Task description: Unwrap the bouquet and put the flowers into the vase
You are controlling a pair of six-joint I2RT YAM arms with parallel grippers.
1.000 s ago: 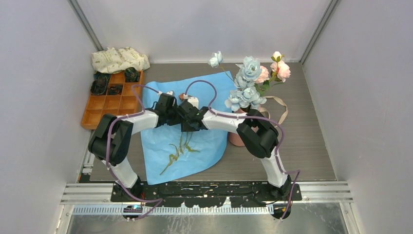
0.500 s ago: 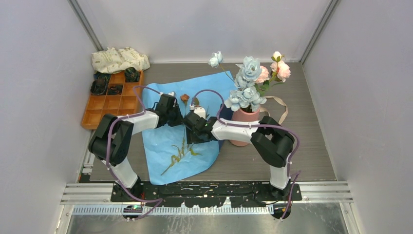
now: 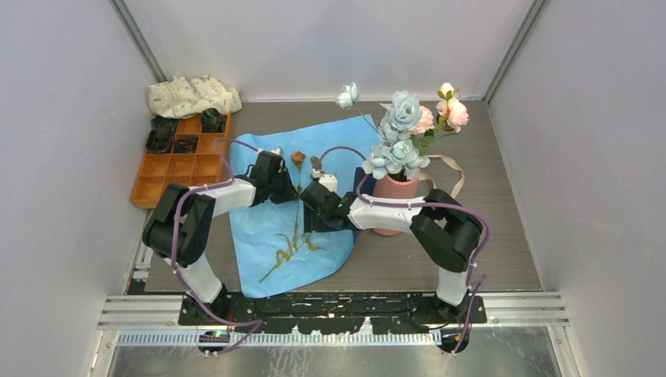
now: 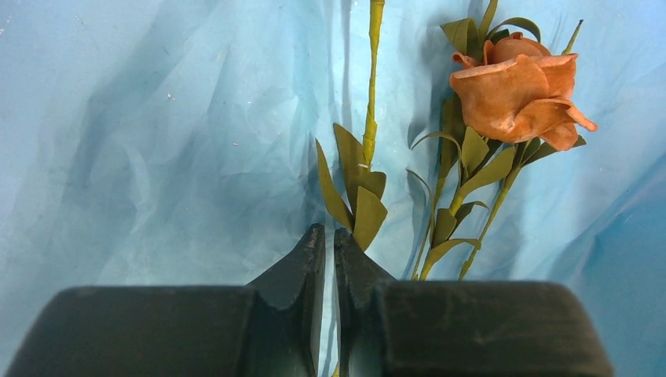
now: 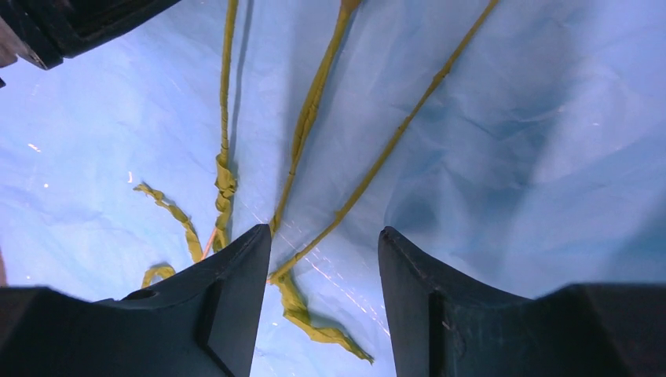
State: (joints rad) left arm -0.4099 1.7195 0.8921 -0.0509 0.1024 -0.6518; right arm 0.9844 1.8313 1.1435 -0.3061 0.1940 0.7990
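Most flowers already upright in vase, just right of paper. Unwrapping done: blue paper lies open flat on table. Three stems left on paper, orange rose among them. Left gripper fingers pinched on one of stems. Right gripper fingers spread over stem ends, holding nothing. Last stems not yet in vase.

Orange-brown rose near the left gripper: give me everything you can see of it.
Orange-brown fabric rose: half-open bloom, green sepals, narrow green leaves on thin wrapped stems. It sits over the crumpled light blue paper, beside a second green stem, just past the left gripper's nearly shut jaws; contact unclear.
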